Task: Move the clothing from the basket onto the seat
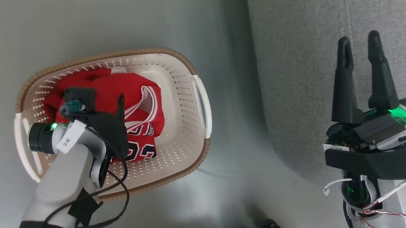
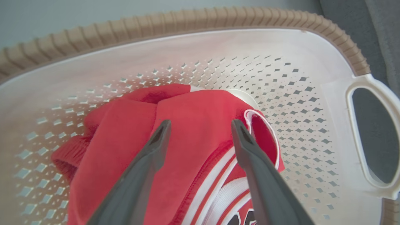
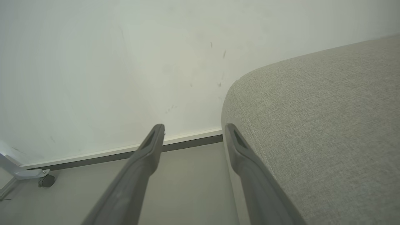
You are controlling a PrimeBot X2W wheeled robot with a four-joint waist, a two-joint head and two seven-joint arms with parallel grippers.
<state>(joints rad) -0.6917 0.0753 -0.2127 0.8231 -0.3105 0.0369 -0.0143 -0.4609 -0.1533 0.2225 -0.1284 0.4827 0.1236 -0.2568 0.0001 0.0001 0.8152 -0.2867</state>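
Clothing (image 2: 118,150), soft red fabric with white striped trim, lies heaped in the perforated cream basket (image 1: 179,91). My left gripper (image 2: 201,125) angles down over it, jaws spread, nothing pinched. My right gripper (image 1: 358,37) hovers, jaws spread, by the grey woven seat (image 1: 298,81), at its rounded edge.

red clothing (image 1: 119,90), cream basket (image 1: 179,91), grey seat (image 1: 299,63)

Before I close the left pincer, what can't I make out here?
Head view: the wrist hides the fingers of the left pincer.
Left wrist view: whether the fingertips touch the clothing; depth is unclear.
Both views: the garment count, lost in folds; the printed logo is partly hidden.
The seat: cut off by picture edges.
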